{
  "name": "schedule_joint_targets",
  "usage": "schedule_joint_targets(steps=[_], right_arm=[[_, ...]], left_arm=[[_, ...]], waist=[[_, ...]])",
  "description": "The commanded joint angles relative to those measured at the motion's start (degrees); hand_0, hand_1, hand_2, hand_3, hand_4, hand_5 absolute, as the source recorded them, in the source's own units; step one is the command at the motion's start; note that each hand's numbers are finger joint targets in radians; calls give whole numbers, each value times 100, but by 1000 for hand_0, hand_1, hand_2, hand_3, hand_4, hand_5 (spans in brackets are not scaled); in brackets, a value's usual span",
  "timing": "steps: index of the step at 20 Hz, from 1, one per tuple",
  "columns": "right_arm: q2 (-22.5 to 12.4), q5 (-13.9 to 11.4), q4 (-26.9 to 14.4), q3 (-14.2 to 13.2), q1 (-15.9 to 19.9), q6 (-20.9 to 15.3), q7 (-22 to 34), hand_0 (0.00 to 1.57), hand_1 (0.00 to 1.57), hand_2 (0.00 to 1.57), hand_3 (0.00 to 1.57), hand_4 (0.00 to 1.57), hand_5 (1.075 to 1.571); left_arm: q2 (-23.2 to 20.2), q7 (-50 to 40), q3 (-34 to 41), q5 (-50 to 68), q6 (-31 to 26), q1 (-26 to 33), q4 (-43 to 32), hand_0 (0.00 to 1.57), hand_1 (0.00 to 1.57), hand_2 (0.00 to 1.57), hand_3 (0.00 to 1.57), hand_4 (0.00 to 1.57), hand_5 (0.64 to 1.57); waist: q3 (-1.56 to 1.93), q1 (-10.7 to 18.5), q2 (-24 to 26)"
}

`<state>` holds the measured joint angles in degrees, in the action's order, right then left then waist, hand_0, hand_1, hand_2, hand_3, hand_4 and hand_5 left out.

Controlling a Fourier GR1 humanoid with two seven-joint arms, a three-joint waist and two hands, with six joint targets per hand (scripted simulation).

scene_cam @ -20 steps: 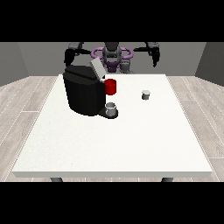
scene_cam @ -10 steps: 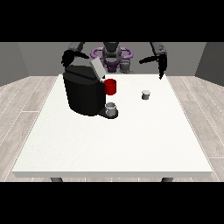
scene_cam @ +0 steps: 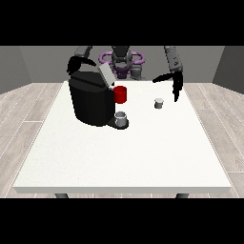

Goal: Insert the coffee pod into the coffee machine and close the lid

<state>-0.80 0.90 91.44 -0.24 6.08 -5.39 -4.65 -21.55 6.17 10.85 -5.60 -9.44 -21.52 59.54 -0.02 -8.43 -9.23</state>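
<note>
Coffee pod [scene_cam: 158,103] sits untouched on the tabletop [scene_cam: 124,152] toward its far edge, beside the coffee machine [scene_cam: 93,100], whose lid [scene_cam: 106,75] stands raised. The robot hand at the view's right [scene_cam: 174,82] hovers above it, fingers spread, empty. Everything remains: grasp, insert, close.

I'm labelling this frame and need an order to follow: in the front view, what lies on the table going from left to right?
Coffee machine → grey cup on its tray → small coffee pod → the hand at the view's right, above the table just beyond the pod.
</note>
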Motion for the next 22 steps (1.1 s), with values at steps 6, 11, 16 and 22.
schedule_joint_targets(steps=[6,11,16,22], right_arm=[[-32,-122,-475,-43,228,-153,-105,0,0,0,0,397,1571],[-74,-166,-913,-210,423,-340,241,0,0,0,0,389,1571],[-193,-143,-1181,-275,459,-217,201,0,0,0,0,424,1571],[-121,-360,-432,50,608,-374,754,0,0,0,0,427,1571]], left_arm=[[-183,195,-212,-650,163,-615,-939,0,0,0,0,0,1571],[119,135,-695,-1160,293,-494,-996,105,105,502,0,0,1571],[19,-67,-614,-1338,322,-764,-1455,807,807,847,501,0,1571],[-358,632,-623,-1804,590,-829,-2223,600,600,715,469,0,1571]], waist=[[1,-12,-297],[2,306,84],[2,238,93],[-3,-117,-123]])
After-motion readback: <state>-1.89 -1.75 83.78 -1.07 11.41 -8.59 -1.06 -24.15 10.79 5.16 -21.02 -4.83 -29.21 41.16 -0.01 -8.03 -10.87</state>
